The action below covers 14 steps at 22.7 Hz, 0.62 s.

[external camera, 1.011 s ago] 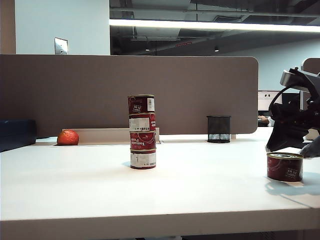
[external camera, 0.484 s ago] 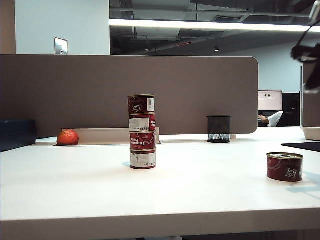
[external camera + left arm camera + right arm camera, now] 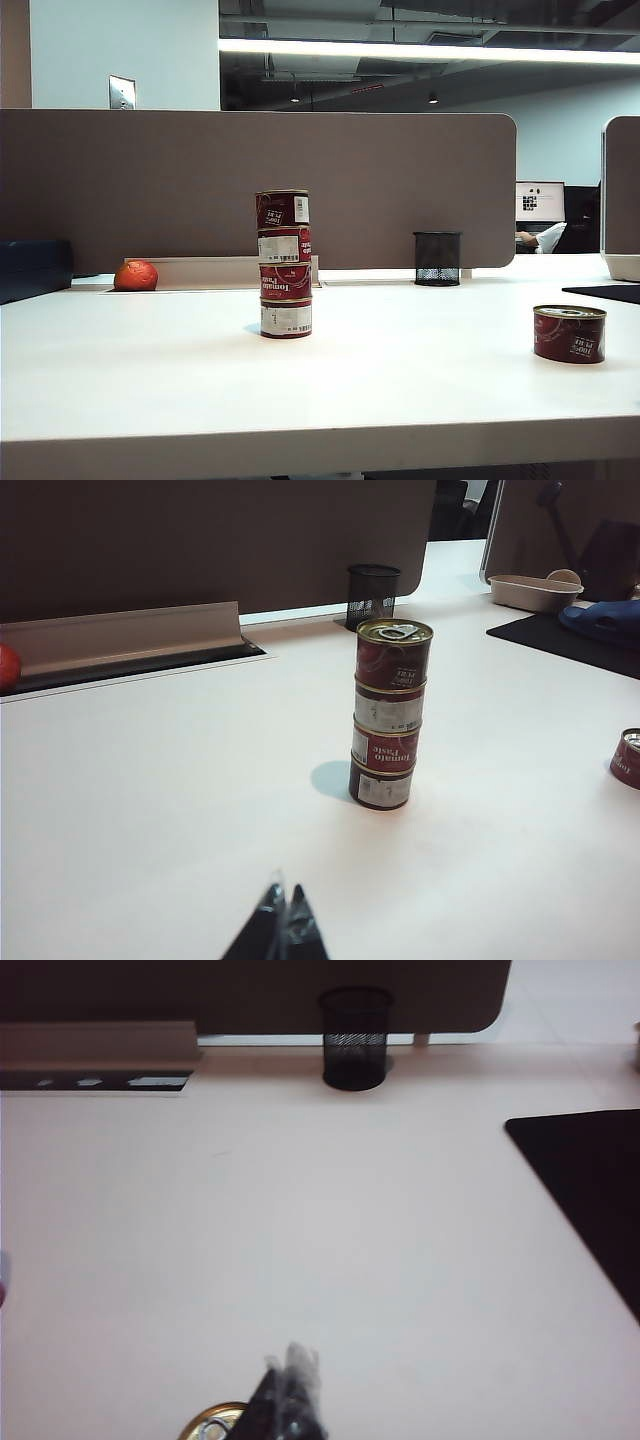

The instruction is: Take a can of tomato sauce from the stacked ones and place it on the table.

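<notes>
The stacked ones (image 3: 285, 264) form a column of several dark-red tins in the middle of the white table (image 3: 400, 390). The left wrist view also shows this stack (image 3: 389, 715). A single can of tomato sauce (image 3: 569, 333) stands upright on the table near the right edge, with nothing touching it. Neither arm appears in the exterior view. My left gripper (image 3: 286, 888) is shut and empty, hovering well short of the stack. My right gripper (image 3: 293, 1358) is shut and empty above the table, with the can's gold lid (image 3: 212, 1423) just beside and below it.
A brown partition (image 3: 250, 180) closes the back of the table. In front of it stands a black mesh cup (image 3: 437, 258). A red-orange fruit (image 3: 135, 275) lies at the back left. A black mat (image 3: 590, 1180) and a beige tray (image 3: 535, 592) lie at the far right.
The right arm, which stood beside the lone can a second ago, has lifted away and left the exterior view. The can stays where it was. The stack has not moved.
</notes>
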{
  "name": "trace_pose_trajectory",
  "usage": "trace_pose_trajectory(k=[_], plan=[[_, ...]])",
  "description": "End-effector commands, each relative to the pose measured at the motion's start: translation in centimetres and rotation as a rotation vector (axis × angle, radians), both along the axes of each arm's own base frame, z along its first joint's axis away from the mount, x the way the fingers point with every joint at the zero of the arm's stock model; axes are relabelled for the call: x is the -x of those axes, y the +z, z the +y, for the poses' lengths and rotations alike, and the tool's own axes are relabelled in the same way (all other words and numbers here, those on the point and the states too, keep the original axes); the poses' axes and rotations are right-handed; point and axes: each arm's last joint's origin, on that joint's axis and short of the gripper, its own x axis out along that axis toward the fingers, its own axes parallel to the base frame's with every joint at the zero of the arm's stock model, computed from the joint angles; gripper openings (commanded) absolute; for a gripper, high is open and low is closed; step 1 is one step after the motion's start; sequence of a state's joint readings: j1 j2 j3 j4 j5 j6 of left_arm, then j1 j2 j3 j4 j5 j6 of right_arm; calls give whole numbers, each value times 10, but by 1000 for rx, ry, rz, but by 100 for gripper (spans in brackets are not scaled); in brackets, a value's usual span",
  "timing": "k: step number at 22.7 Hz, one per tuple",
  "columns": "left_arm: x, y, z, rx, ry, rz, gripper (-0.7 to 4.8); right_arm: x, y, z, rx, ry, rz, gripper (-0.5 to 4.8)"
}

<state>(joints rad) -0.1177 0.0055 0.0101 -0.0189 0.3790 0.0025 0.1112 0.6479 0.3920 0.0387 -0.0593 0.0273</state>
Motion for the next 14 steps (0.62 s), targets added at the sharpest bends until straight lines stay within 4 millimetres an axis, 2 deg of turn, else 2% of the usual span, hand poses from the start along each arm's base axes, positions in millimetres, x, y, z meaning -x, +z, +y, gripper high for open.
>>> trace_pose_trajectory(k=[1,6,10,14], plan=[[0,3,0,5,-2,-15,-6,9,4,-4,11,-47,-18,-6],[0,3,0,5,-2,-15,-6,23,-1,-7,17,-60,-34,-6],[0,2,0,4,-2,-14,-6,42,-15,-8,3,-62,-65,-6],[0,2,0,4,2,-15,-6,50,-32,-9,-7,-65,-90,-6]])
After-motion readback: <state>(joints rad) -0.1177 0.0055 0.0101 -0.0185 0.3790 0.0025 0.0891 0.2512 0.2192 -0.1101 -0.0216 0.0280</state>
